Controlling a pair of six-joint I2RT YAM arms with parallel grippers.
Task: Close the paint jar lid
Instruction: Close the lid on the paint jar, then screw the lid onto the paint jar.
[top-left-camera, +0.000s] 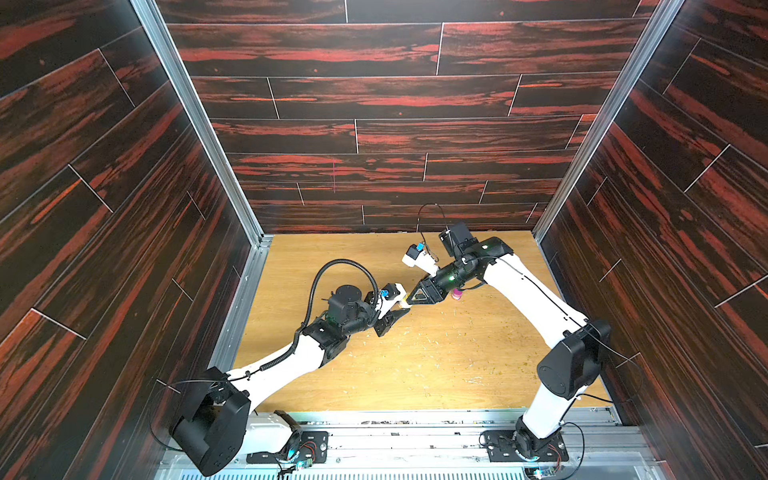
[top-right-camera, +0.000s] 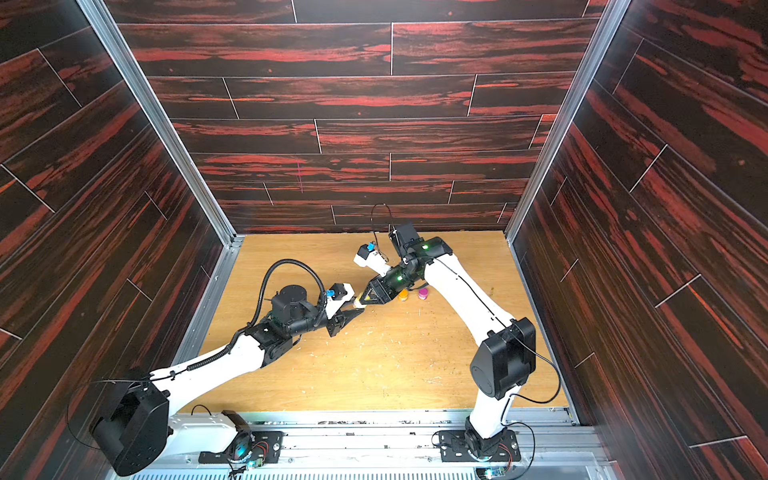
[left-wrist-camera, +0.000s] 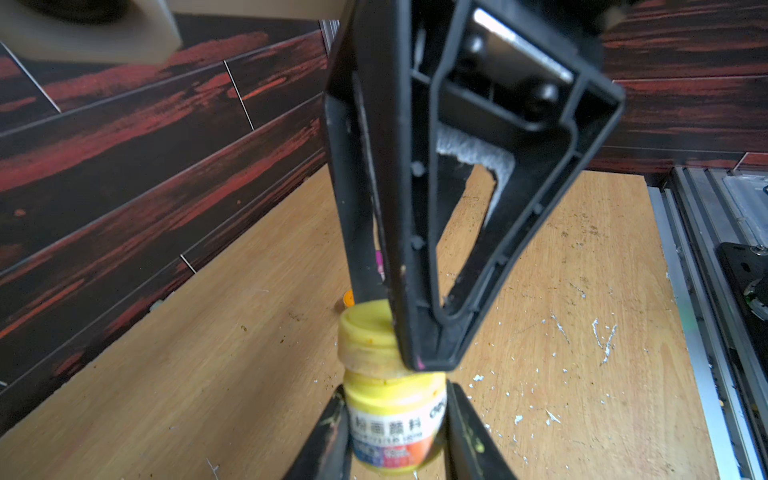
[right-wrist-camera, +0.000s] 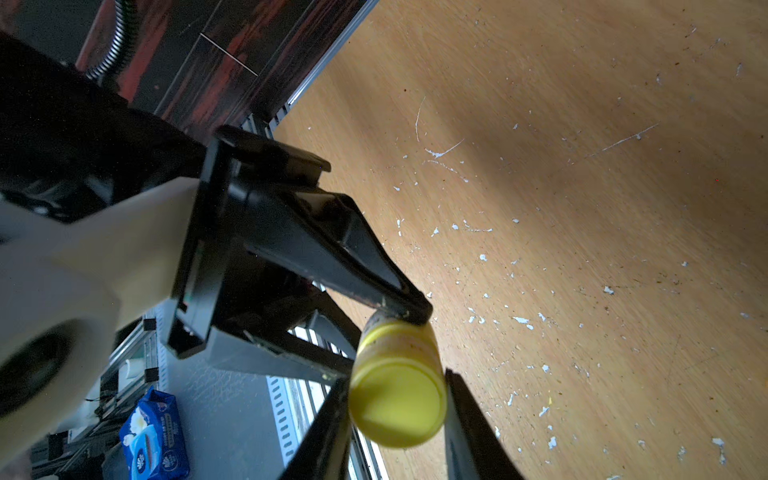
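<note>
In the middle of the desk (top-left-camera: 415, 365), in both top views, the two arms meet tip to tip at the yellow paint jar (top-right-camera: 358, 305). The left claw (top-left-camera: 400, 312) comes at the jar from the near side. The right claw (top-left-camera: 410, 302) comes from the far side. The jar looks tiny here and is mostly hidden. Near it, by the right arm, stand an orange jar (top-right-camera: 402, 295) and a pink jar (top-right-camera: 422, 294).

In the left wrist view, the left claw (left-wrist-camera: 395, 419) pinches the jar by its sides, right on the label. The lid (left-wrist-camera: 365, 332) sits on top of the jar. The right claw (left-wrist-camera: 419, 357) reaches over the lid.

In the right wrist view, the right claw (right-wrist-camera: 395, 415) pinches the lid (right-wrist-camera: 397, 403), one finger on each side. The lid's flat yellow top faces the camera. Behind the lid, the left claw (right-wrist-camera: 374, 340) holds the jar. White flecks dot the desk around the jar. A blue pack of wipes (right-wrist-camera: 153, 436) lies off the desk, well apart from the jar.
</note>
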